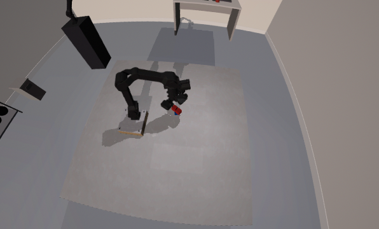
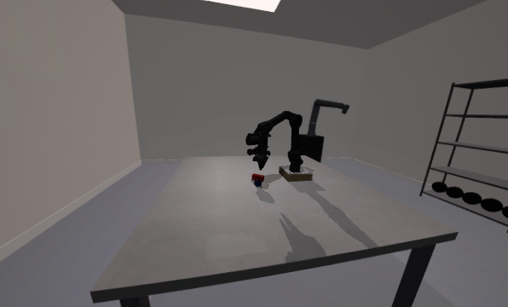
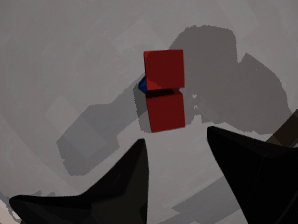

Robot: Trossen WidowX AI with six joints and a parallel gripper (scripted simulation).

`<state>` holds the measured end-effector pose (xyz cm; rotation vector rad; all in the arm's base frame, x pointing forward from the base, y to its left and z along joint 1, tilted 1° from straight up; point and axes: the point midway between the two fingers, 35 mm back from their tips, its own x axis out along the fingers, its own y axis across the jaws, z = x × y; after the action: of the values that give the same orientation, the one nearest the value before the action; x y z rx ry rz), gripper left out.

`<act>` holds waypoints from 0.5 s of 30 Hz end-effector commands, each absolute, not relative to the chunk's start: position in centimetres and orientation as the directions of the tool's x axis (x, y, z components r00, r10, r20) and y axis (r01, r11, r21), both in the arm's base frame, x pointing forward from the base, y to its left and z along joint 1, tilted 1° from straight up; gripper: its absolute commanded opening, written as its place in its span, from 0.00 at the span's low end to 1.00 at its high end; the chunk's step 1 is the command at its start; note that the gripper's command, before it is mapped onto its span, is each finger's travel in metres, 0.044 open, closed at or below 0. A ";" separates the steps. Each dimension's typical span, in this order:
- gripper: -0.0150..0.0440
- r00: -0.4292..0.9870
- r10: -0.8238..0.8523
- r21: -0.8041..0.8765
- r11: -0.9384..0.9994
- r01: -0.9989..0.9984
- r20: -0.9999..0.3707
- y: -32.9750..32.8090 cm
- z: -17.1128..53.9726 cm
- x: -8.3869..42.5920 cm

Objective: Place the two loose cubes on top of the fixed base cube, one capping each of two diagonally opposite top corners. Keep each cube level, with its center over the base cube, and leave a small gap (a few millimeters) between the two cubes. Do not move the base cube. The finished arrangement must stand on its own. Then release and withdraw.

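Black arm arched high, its pincer (image 1: 174, 101) (image 2: 261, 168) (image 3: 177, 139) pointing down, fingers apart and empty.

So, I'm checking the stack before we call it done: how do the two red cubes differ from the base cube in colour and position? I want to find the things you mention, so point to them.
The two red cubes (image 3: 165, 69) (image 3: 166, 113) are red; the base cube (image 3: 142, 85) (image 2: 258, 183) is blue. The red cubes sit on top, while the base cube is underneath, mostly hidden from the wrist view. None is in the claw (image 3: 177, 134) (image 2: 261, 169).

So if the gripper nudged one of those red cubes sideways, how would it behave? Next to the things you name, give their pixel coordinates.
The nearer red cube (image 3: 166, 112) would probably slide stiffly, being flat-faced. It might tip, since it seems to overhang the blue base cube (image 2: 258, 183) (image 3: 142, 85).
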<state>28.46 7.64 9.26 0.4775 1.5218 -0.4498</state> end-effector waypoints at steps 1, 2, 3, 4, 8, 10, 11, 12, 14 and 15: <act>0.60 0.006 0.018 0.018 0.831 0.556 -1.000 7.6 9.7 28.5; 0.60 0.006 0.018 0.018 0.831 0.556 -1.000 7.6 9.7 28.5; 0.65 0.006 0.018 0.018 0.831 0.557 -1.000 7.6 9.8 28.5; 0.69 0.006 0.018 0.018 0.830 0.557 -1.000 7.6 9.9 28.5; 0.87 0.006 0.018 0.018 0.830 0.558 -1.000 7.6 10.4 28.5; 0.93 0.006 0.018 0.018 0.830 0.558 -1.000 7.6 10.6 28.5; 0.93 0.006 0.018 0.018 0.830 0.558 -1.000 7.6 10.7 28.5; 0.93 0.006 0.018 0.018 0.830 0.558 -1.000 7.6 10.7 28.5; 0.93 0.005 0.019 0.019 0.832 0.554 -1.000 8.6 10.4 28.4; 0.93 0.005 0.021 0.020 0.836 0.549 -1.000 9.8 10.5 28.2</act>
<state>28.46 7.97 10.44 0.4821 1.5193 -0.4515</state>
